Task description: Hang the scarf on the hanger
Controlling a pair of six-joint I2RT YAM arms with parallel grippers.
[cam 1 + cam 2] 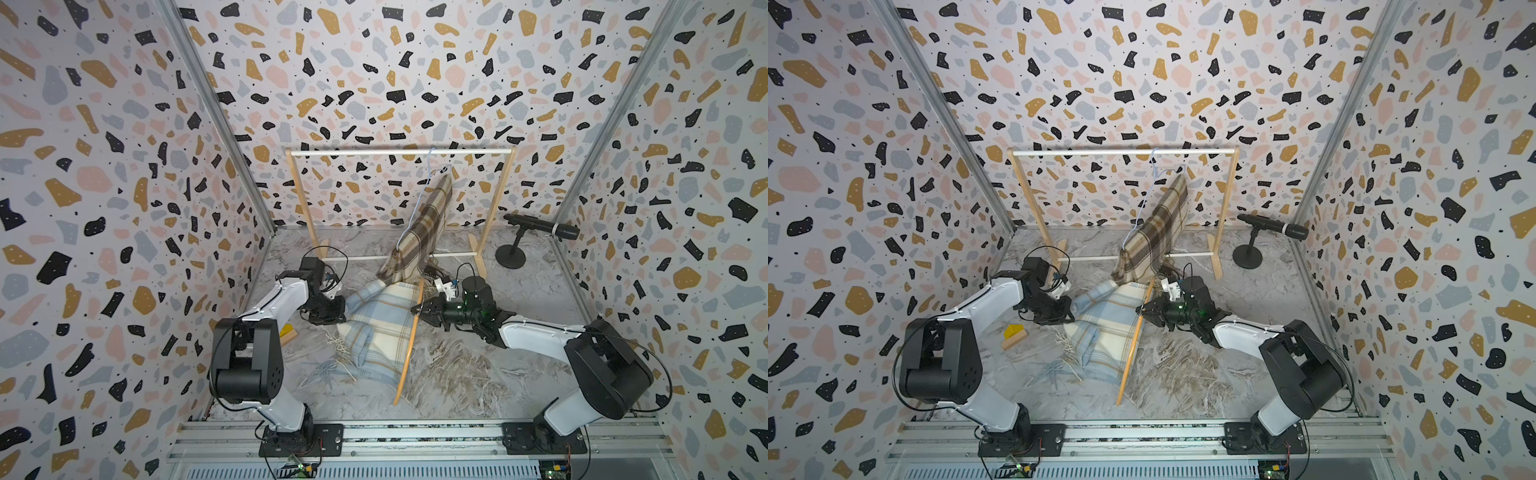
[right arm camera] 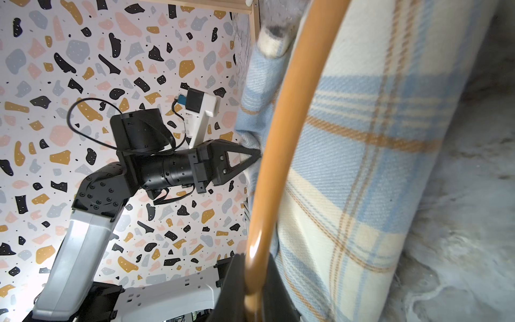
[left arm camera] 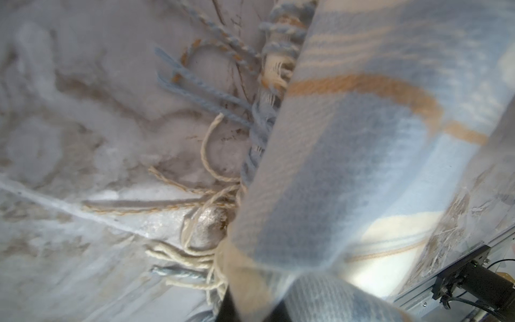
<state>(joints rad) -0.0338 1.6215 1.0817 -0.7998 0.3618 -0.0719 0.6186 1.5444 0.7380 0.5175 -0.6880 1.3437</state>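
A blue, cream and tan plaid scarf (image 1: 382, 320) (image 1: 1104, 328) lies bunched on the marble table, its fringe spread toward the front. My left gripper (image 1: 345, 307) (image 2: 257, 154) is shut on the scarf's left edge, which rises in a fold; the cloth (image 3: 334, 167) fills the left wrist view and hides the fingertips. An orange wooden hanger (image 1: 409, 349) (image 1: 1131, 353) (image 2: 281, 139) slants along the scarf's right side, its lower end on the table. My right gripper (image 1: 417, 311) (image 2: 252, 292) is shut on the hanger's upper part.
A wooden rack (image 1: 399, 152) stands at the back. A brown plaid scarf (image 1: 424, 224) hangs from it on a blue wire hanger. A black microphone on a stand (image 1: 540, 226) is at the back right. A yellow block (image 1: 1013, 331) lies by the left arm.
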